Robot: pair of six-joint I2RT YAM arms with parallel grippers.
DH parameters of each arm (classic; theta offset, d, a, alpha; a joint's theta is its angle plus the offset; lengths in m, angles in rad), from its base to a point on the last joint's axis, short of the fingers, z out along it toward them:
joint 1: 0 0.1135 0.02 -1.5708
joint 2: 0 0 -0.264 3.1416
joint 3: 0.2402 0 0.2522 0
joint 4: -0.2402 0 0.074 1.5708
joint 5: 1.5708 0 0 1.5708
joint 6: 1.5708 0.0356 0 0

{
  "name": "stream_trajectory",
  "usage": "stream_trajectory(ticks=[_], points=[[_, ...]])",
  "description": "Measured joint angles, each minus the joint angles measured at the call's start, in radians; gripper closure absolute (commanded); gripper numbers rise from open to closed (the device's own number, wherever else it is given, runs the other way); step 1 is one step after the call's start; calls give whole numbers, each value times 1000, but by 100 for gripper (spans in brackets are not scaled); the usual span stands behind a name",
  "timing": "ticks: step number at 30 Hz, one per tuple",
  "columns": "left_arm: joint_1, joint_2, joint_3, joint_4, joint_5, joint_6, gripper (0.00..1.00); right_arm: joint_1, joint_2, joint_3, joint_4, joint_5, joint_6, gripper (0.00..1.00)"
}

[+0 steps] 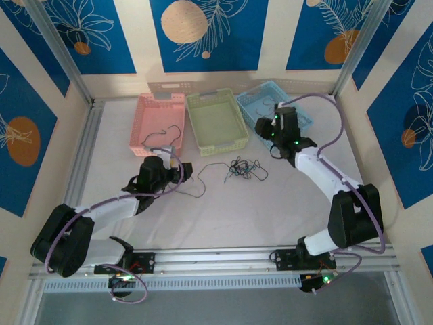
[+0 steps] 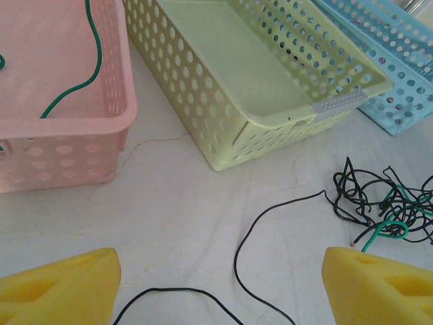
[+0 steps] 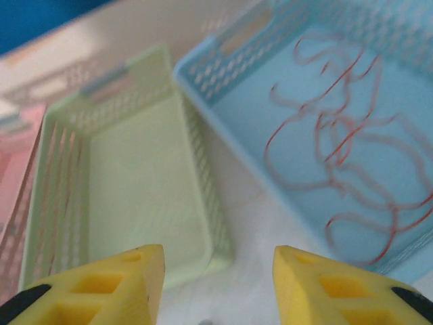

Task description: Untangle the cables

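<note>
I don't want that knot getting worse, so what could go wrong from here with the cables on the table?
1. The loose black cable runs into the tangle; if the open left gripper pulls it, the whole clump may drag along or tighten.
2. A green cable is looped among the black ones there, so a grab could pinch several at once.

Pretty clearly a robotics lab test cell, not a home. The left arm (image 1: 111,205) and right arm (image 1: 323,170) are bolted to an aluminium rail (image 1: 223,257). There's a metal frame post (image 1: 61,51), printed blue backdrop panels (image 1: 203,30) for walls, and a white-covered table (image 1: 223,217). Staged props: pink basket (image 1: 161,99), green basket (image 1: 220,143), blue basket (image 1: 260,108), tangled cables (image 1: 242,168).
</note>
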Motion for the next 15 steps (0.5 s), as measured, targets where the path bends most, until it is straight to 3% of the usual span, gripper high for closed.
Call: stream_trajectory(ticks=[5, 15], points=[[0, 0, 0, 0, 0, 0, 22, 48, 20, -83, -106, -36, 5, 56], [0, 0, 0, 0, 0, 0, 23, 43, 177, -47, -232, -51, 34, 56]])
